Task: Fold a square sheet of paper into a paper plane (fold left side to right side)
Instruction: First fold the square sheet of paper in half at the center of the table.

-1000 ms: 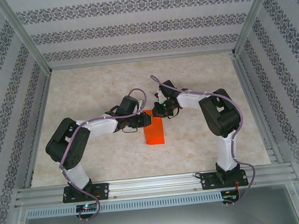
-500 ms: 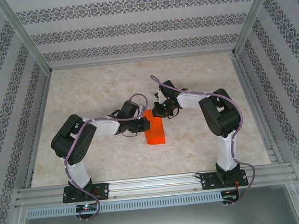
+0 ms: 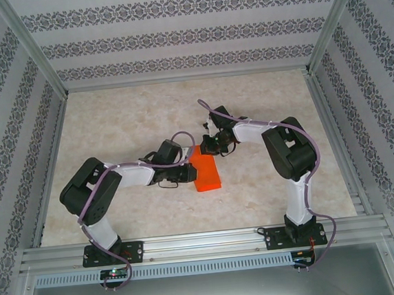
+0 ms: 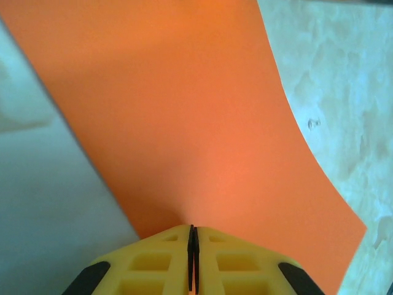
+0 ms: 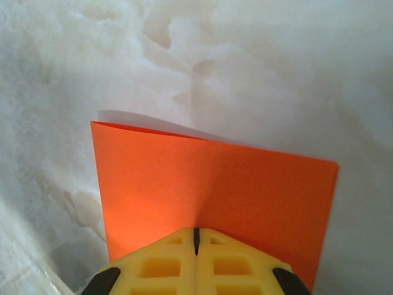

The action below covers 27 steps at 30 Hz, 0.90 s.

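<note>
1. Here the orange sheet (image 3: 205,175) sits mid-frame on the table (image 3: 112,120), folded narrow.
2. Left gripper (image 4: 193,232) is slightly open over the sheet; right gripper (image 5: 196,235) pinches an edge, jaws closed on paper.
3. We judge it light and floppy, so we hold it by the edge.

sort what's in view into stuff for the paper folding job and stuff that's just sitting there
For the job:
- paper, orange, partly folded
- left gripper, slightly open over the paper
- right gripper, shut on the paper

Just there:
- table
- patterned walls
- metal frame
</note>
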### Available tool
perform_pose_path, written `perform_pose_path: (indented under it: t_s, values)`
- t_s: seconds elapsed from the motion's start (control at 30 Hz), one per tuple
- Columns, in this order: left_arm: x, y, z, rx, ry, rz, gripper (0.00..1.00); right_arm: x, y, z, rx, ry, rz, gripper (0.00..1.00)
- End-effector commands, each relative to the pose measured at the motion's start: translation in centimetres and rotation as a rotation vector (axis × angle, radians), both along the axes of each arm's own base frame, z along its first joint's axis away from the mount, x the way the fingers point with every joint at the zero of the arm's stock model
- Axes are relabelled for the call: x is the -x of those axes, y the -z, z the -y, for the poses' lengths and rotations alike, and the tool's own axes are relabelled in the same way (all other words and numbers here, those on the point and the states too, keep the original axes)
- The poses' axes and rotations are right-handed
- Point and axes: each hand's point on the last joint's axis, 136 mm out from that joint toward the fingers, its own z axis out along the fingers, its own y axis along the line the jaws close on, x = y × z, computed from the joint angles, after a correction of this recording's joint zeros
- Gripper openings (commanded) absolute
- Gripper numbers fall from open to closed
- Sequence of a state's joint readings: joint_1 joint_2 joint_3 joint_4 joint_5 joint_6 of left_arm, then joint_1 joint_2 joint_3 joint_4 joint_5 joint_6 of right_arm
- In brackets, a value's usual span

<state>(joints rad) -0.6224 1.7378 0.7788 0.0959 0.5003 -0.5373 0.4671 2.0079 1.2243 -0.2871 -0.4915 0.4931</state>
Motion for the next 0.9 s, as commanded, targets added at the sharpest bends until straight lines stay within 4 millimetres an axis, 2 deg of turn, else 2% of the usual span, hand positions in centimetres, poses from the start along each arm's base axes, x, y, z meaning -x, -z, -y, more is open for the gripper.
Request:
perform_pose_path:
  t_s: [0.0, 0.17, 0.27, 0.4, 0.47, 0.7, 0.87]
  values:
    - [2.9, 0.7, -0.1, -0.027, 0.077, -0.041, 0.13, 2.5, 3.7, 2.0, 0.124, -0.003, -0.111, 0.04]
    - [4.0, 1.0, -0.1, -0.024, 0.088, -0.050, 0.13, 2.5, 3.7, 2.0, 0.128, -0.006, -0.111, 0.04]
    - [3.4, -0.6, 0.1, 0.010, 0.062, -0.013, 0.13, 2.5, 3.7, 2.0, 0.128, -0.007, -0.113, 0.04]
    - [1.5, -3.8, 0.2, 0.064, 0.013, 0.058, 0.14, 2.5, 3.6, 2.0, 0.130, -0.006, -0.111, 0.04]
    - [0.8, -4.4, 0.3, 0.077, 0.000, 0.069, 0.15, 2.5, 3.6, 2.0, 0.129, -0.007, -0.111, 0.04]
    - [-0.4, -2.9, 2.1, 0.111, 0.029, 0.043, 0.15, 2.5, 3.4, 1.9, 0.128, -0.008, -0.106, 0.04]
    - [-0.6, -2.0, 3.1, 0.146, 0.047, 0.028, 0.15, 2.5, 3.4, 1.9, 0.128, -0.009, -0.107, 0.04]
